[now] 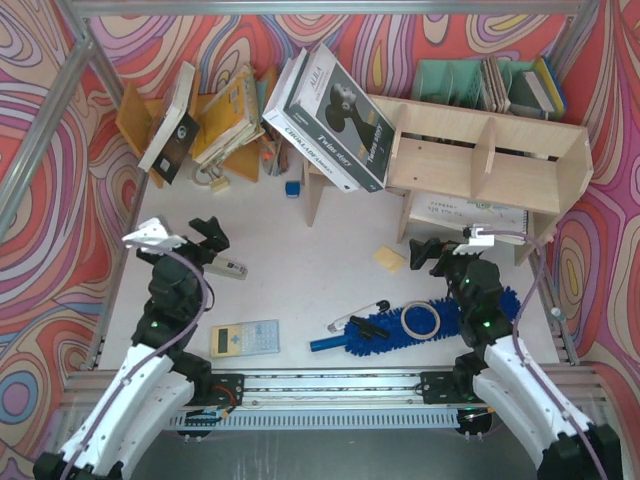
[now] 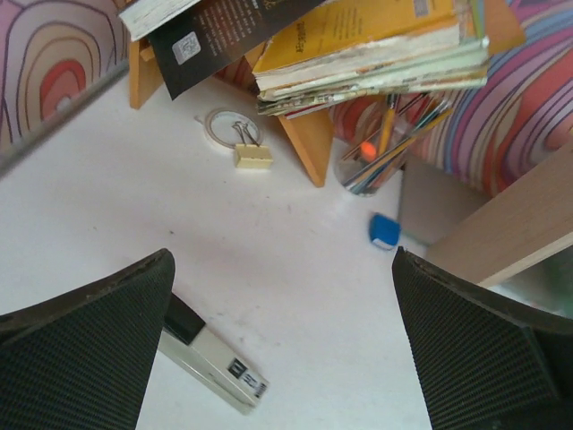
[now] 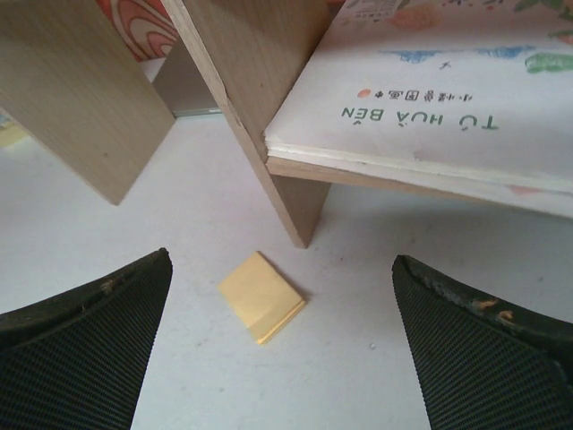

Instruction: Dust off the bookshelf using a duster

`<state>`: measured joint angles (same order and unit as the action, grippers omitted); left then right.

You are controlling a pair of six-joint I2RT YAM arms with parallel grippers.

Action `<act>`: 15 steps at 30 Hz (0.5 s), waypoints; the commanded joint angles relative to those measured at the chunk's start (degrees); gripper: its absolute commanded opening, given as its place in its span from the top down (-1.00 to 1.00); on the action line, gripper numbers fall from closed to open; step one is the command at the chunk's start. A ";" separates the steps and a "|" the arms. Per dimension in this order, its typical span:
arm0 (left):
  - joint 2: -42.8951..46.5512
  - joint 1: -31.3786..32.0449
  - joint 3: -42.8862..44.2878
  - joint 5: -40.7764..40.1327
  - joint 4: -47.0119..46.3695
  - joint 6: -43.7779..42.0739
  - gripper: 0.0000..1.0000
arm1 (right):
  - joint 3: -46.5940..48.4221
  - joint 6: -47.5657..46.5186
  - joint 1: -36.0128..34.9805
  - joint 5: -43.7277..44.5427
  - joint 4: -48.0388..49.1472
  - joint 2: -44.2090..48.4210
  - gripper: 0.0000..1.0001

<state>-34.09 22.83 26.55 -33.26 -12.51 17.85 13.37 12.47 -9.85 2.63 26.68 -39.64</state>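
Two arms reach out over the white surface (image 1: pixel 300 240), one on each side.

Far left, back: orange-brown book rack (image 1: pixel 132 112), books leaning in it, a black-covered one tipped across its front. Binder clip (image 2: pixel 252 154) lies on the surface just in front of the rack. Clear cup of pencils (image 2: pixel 367 161) stands beside the rack's right foot, with a small blue object (image 2: pixel 385 231) near it.

Left fingers (image 2: pixel 89 340): spread wide, released, bare surface and the grey stapler's end showing between them. Grey stapler (image 2: pixel 215 360) lies just beside the left-hand finger; contact cannot be told. Calculator (image 1: pixel 245 338) lies near the front edge, beside the left arm.

Centre, back: stack of large tilted books (image 1: pixel 335 110) leans at the left end of the bookshelf (image 1: pixel 450 165). The bookshelf stands at the back right. A flat book (image 3: pixel 430 98) lies in its lower tier, and a teal file organizer (image 1: pixel 450 78) stands behind it.

Front, centre-right: duster (image 1: pixel 380 332) lies flat on the surface, handle pointing left, fluffy end running under the right arm. Not held. A tape ring (image 1: pixel 406 321) rests on its fluff. A white-and-black pen (image 1: pixel 355 316) lies just beside it.

Right fingers (image 3: pixel 483 340): spread wide, released, low before the bookshelf's lower tier. Yellow note pad (image 3: pixel 262 309) lies on the surface between them, untouched.
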 commanded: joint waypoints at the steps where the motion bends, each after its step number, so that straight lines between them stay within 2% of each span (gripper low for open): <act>1: 5.44 0.12 5.25 -3.75 21.34 20.52 -0.97 | 5.60 12.77 -0.33 -1.62 -21.18 7.87 -0.97; 6: 10.45 0.15 10.74 -6.01 43.35 35.25 -0.96 | 9.81 24.36 -0.30 -0.24 -35.25 12.97 -0.97; 7: 11.75 0.18 11.39 -6.91 46.89 35.63 -0.96 | 10.04 24.70 -0.33 -0.88 -36.14 13.46 -0.97; 9: 14.50 0.14 10.81 -8.17 48.05 34.86 -0.97 | 9.91 23.88 -0.34 -3.02 -36.59 13.89 -0.97; 11: 16.91 0.19 9.60 -2.60 44.04 29.61 -0.96 | 10.37 22.20 -0.32 -5.08 -37.62 12.68 -0.97; 13: 15.15 0.19 11.69 3.91 43.56 26.24 -0.97 | 12.07 20.13 -0.32 -7.58 -39.61 10.10 -0.97; 15: 8.65 0.14 17.06 8.04 48.05 25.05 -0.97 | 14.25 17.06 -0.33 -10.17 -41.40 7.41 -0.97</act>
<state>-18.52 22.83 37.78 -34.65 28.99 46.39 23.14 32.62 -9.85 -1.89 -8.21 -28.67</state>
